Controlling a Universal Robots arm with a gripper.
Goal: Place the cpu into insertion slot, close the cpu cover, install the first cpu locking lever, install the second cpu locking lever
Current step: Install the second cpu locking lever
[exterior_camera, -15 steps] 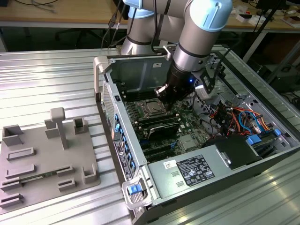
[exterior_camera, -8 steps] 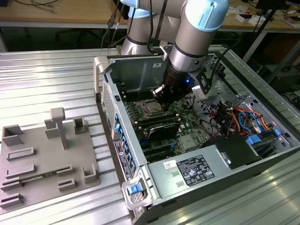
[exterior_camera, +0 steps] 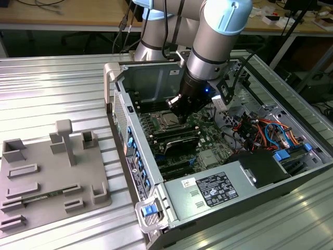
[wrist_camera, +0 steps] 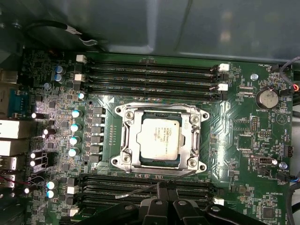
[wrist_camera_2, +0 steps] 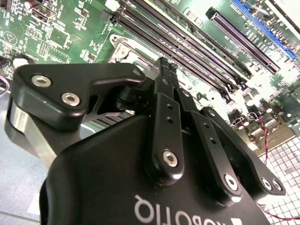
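Observation:
In the first wrist view the cpu (wrist_camera: 159, 138) lies flat in the insertion slot (wrist_camera: 199, 165) on the green motherboard. The silver cpu cover (wrist_camera: 127, 137) is folded down around it, framing its metal top. A thin locking lever (wrist_camera: 140, 190) runs slanted along one side of the socket, standing off from it, and its free end points away. My gripper (wrist_camera: 162, 191) is shut, its fingertips right at this lever; I cannot tell if they touch it. In the exterior view the gripper (exterior_camera: 180, 119) hangs just beside the cpu (exterior_camera: 165, 123), on the exterior view's right. In the second wrist view the fingers (wrist_camera_2: 165, 82) stand over the socket's corner (wrist_camera_2: 125, 47).
Long black memory slots (wrist_camera: 150, 77) flank the socket on two sides. The open computer case (exterior_camera: 117, 104) walls the board in. A power supply (exterior_camera: 218, 190) and coloured cables (exterior_camera: 265, 130) sit at the exterior view's right. A grey fixture plate (exterior_camera: 47, 177) lies on the ribbed table at the left.

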